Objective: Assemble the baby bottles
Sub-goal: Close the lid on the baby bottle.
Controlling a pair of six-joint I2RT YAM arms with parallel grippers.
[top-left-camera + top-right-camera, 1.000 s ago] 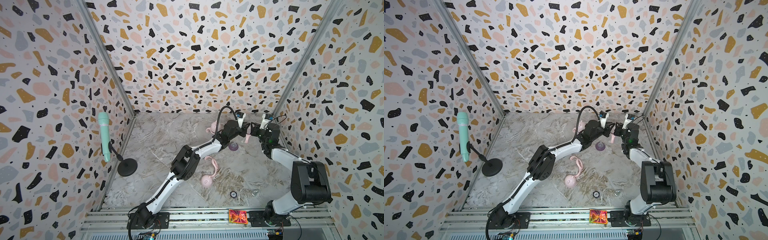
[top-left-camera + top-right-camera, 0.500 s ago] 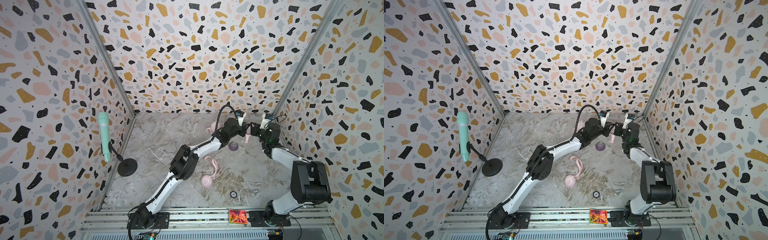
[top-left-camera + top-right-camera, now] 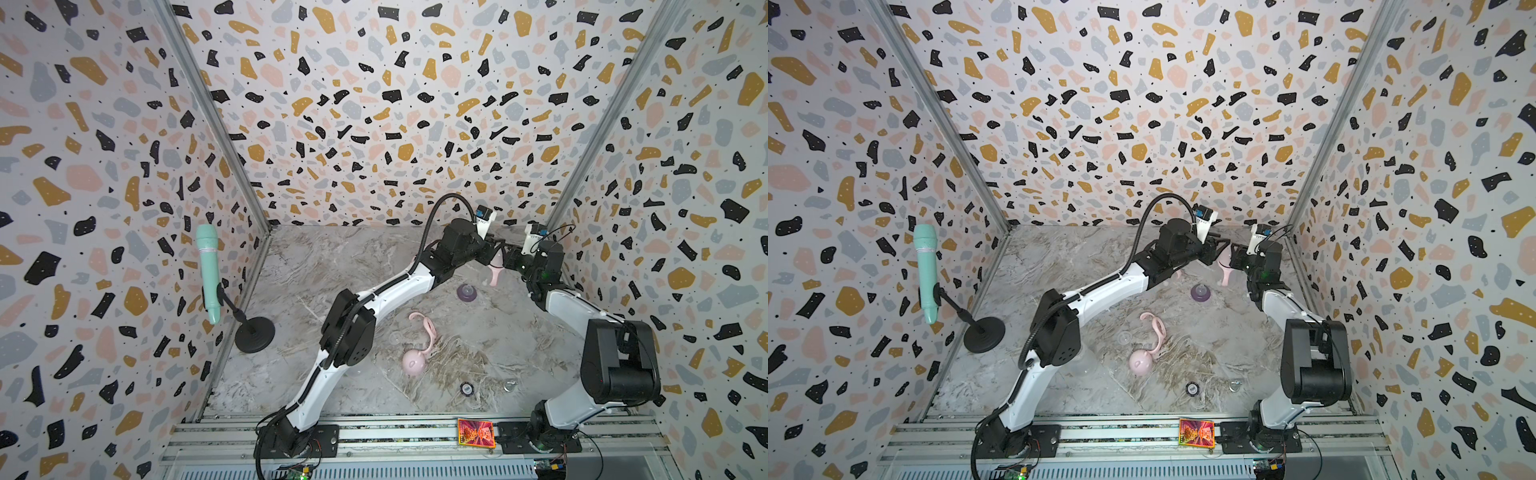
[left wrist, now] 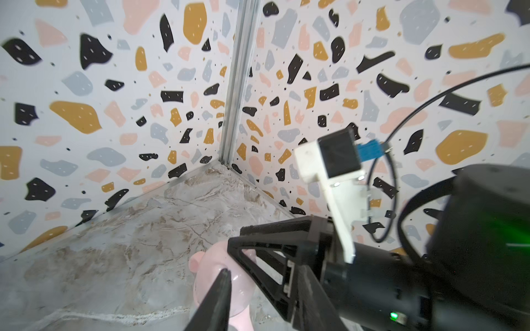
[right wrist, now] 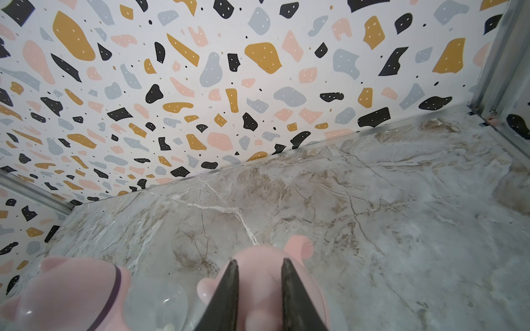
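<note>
Pinching the pink eared dome cap [image 5: 266, 278] between the two black fingers of my right gripper [image 5: 259, 262], I hold one baby bottle [image 3: 494, 272] close to the back right corner of the marble table [image 3: 332, 266]. I cannot tell whether it is lifted or resting on the marble. My fingers sit on either side of the dome with one ear poking out past them, so the cap is what I grip, and a pink handle hangs below.

My left gripper [image 3: 489, 253] is opening and moving up and away from the same bottle. Its wrist view shows both fingers with a gap between them, so that hand is parted. I judge the bottle is now left to my right gripper alone.

Just beside the held bottle is a second bottle [image 5: 74, 292], capped, with its purple collar band showing next to the clear body. Nearer the front lie loose parts: a purple teat collar [image 3: 466, 292], a pink handle ring [image 3: 424, 328] and a pink cap [image 3: 412, 362] just beside the ring's end.

Room is tight here. The back wall and the right wall are both near, and my two arms almost meet. The open marble toward the middle and left looks the freer way out. The mint microphone [image 3: 208, 270] stands well apart at the left wall.
</note>
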